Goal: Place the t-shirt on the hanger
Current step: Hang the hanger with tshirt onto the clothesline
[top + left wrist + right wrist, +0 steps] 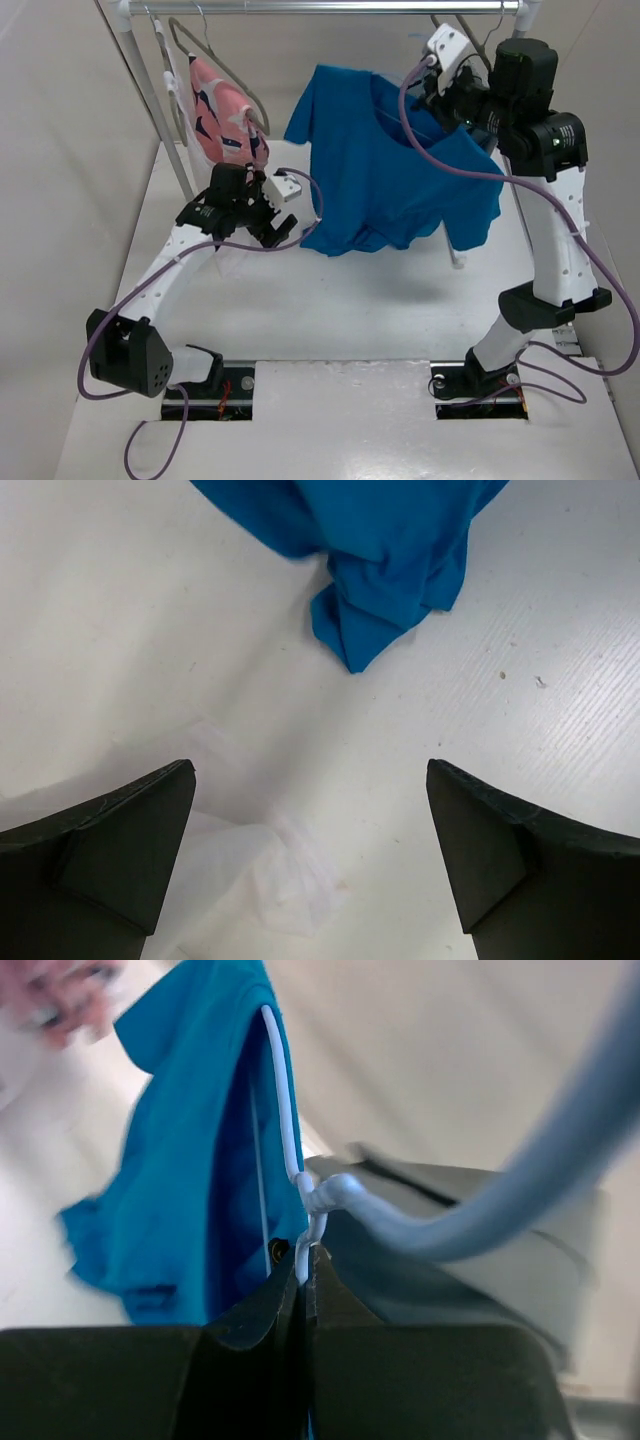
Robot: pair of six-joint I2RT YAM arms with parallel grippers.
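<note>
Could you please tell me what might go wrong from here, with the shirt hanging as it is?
The right claw pinches only the thin wire neck of the hanger, so it could twist or slip. The t-shirt hangs bunched and lopsided, its low corner down by the table, and might slide off. The left claw is open and clear of the cloth, so nothing would catch it.

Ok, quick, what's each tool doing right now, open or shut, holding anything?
Left tool: open, holding nothing.
Right tool: closed on the hanger wire, with the t-shirt hanging from it.
</note>
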